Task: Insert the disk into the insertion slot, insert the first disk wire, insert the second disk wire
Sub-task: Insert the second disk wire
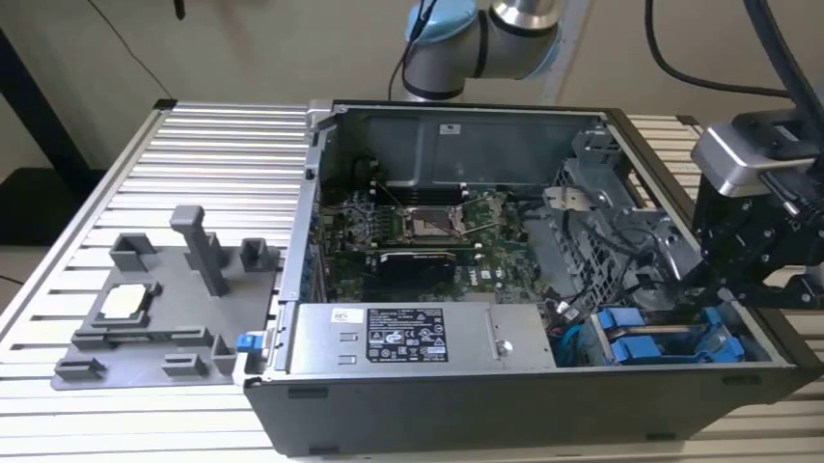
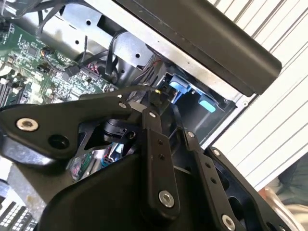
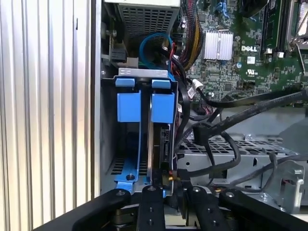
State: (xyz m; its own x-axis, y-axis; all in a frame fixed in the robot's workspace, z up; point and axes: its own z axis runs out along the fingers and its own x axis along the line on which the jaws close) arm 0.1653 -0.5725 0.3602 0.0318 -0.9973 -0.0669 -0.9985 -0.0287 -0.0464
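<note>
Disk [image 3: 159, 139] seated in insertion slot [image 3: 126, 166] — gripper [image 3: 169, 185] just beside.

I see a ribbed aluminium table [image 1: 193, 145] of parallel slats carrying everything. On it, toward the exterior view's left, lies a flat grey fixture plate [image 1: 154, 318] with several upright blocks and one taller post; a small pale square part [image 1: 123, 301] rests in one of its recesses. Just beside the plate, on the exterior view's right, an open computer case [image 1: 515, 395] lies directly on the slats. In the first wrist view the same slats [image 3: 43, 106] run alongside the case wall
</note>
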